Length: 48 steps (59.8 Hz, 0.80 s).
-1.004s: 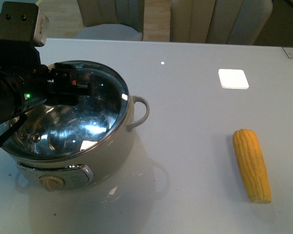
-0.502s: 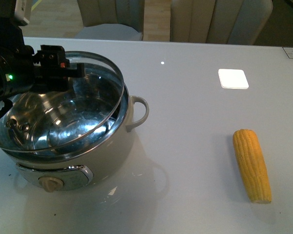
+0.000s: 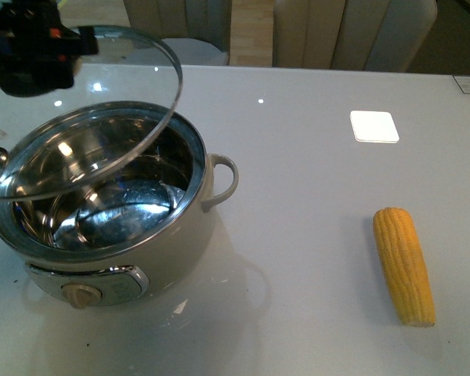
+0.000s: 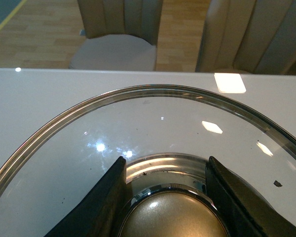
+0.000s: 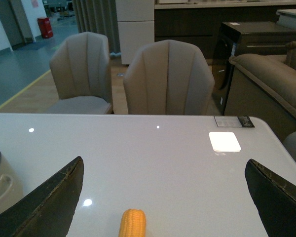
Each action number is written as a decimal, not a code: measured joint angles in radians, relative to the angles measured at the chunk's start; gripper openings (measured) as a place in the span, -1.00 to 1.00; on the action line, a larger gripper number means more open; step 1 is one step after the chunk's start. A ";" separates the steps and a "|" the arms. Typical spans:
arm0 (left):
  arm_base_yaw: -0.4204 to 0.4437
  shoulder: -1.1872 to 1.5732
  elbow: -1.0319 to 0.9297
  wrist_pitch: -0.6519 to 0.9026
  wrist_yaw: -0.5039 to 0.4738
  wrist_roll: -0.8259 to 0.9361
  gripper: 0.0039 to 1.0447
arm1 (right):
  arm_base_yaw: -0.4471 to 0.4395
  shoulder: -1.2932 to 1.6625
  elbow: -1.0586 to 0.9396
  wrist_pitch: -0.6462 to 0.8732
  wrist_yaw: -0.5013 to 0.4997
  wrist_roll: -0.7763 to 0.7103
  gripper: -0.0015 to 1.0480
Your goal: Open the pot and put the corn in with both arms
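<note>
left tool [image 4: 165, 170]: clamped on knob [image 4: 172, 217] of lid [image 3: 78, 117], held tilted above open pot [image 3: 172, 243] | right tool [image 5: 164, 160]: spread wide, empty | corn [image 3: 405, 265]: on table [image 3: 298, 157], well right of pot, long axis near-to-far, end-on to right tool, the nearer arm
</note>
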<state>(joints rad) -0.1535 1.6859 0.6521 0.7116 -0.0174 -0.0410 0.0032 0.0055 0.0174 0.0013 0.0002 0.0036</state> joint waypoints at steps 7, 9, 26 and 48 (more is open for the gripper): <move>0.092 -0.040 -0.013 0.001 0.032 0.019 -0.20 | 0.000 0.000 0.000 0.000 0.000 0.000 0.83; 0.119 -0.045 -0.019 0.003 0.043 0.024 -0.20 | 0.000 0.000 0.000 0.000 0.000 0.000 0.83; 0.363 -0.010 -0.060 0.106 0.108 0.100 -0.20 | 0.000 0.000 0.000 0.000 0.000 0.000 0.83; 0.599 0.225 -0.064 0.293 0.154 0.176 -0.20 | 0.000 0.000 0.000 0.000 0.000 0.000 0.83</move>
<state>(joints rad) 0.4450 1.9110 0.5880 1.0046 0.1368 0.1349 0.0032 0.0055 0.0174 0.0013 0.0002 0.0036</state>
